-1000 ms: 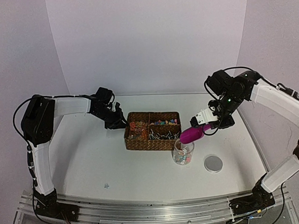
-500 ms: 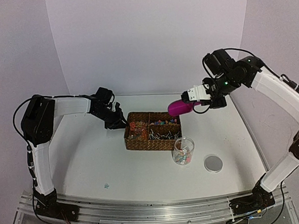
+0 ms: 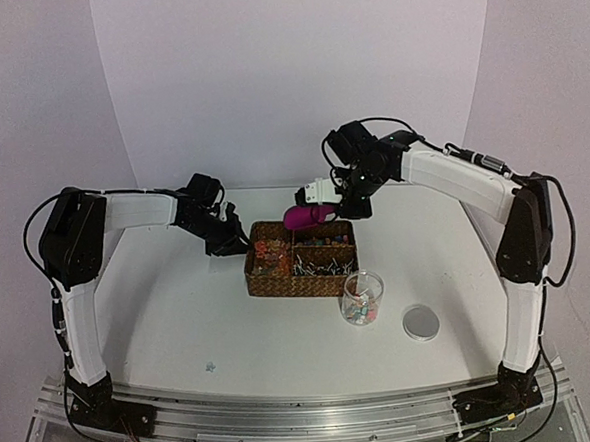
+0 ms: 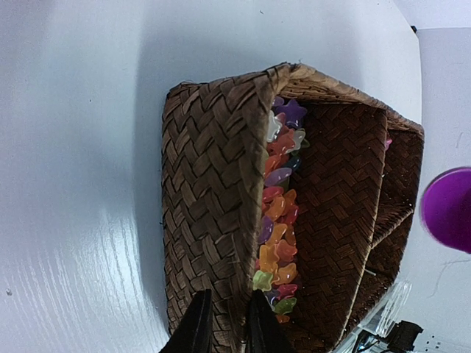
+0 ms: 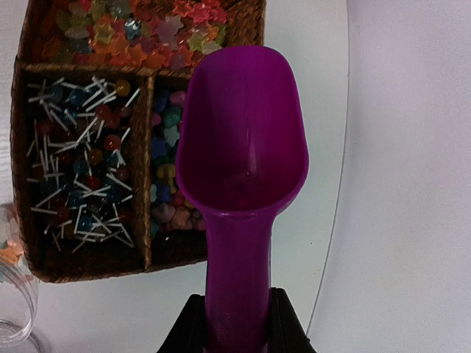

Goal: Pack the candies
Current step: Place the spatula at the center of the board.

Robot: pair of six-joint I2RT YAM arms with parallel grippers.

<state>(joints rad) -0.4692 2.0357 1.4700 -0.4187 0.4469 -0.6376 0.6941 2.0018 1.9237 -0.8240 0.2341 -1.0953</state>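
The small rounded candies in pink, orange, white and pale blue lie partly in a clear round jar. The jar stands open on the white table, just in front of the brown woven wicker basket. More of them fill the basket's far right compartment. Above that compartment hovers a magenta plastic scoop — its bowl holds nothing — with the right gripper clamped on its handle. Next to the candies, the near right compartment holds thin white-sticked lollipops, and the long left one holds star-shaped sweets. The left gripper pinches the basket's left wall, one finger on each side. A round silver lid lies flat to the right of the jar — near it, not touching.
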